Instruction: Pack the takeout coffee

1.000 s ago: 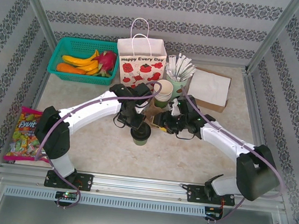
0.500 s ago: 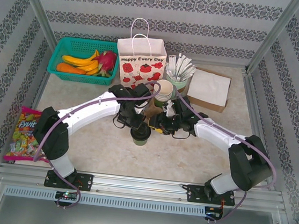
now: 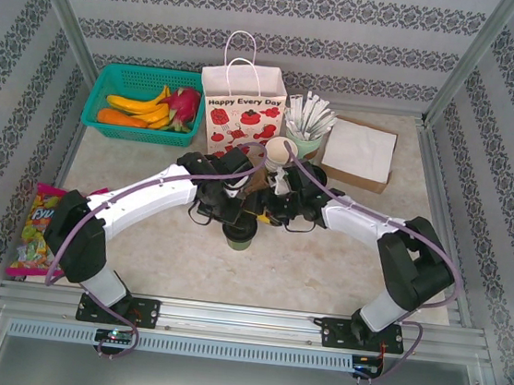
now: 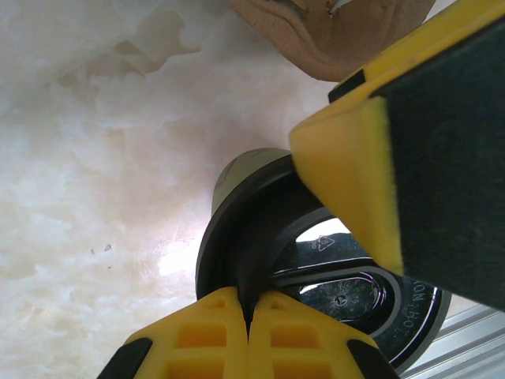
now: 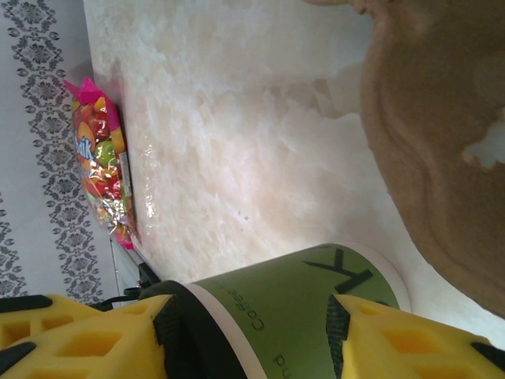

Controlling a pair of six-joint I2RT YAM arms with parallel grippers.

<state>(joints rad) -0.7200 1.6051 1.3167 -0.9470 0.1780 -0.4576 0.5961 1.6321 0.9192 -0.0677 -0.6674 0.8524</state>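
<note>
Left wrist view showed the left tool [image 4: 248, 308] clenched on the black lid rim of the coffee cup [image 4: 260, 229], judged a steadying pinch. Fingers of the right tool [image 5: 245, 335] straddled the green cup wall; whether they pressed could not be told. The cup sat mid-desk [image 3: 323, 265], short of the paper bag [image 3: 242, 107]. The brown cardboard holder [image 5: 442, 142] and stacked cups [image 3: 280, 153] crowded the route to the bag.

Green cup [image 5: 292, 308] with black lid [image 4: 237, 237], teal basket [image 3: 96, 100], pink candy bag [image 5: 102, 170], marbled cream table [image 5: 237, 118].
</note>
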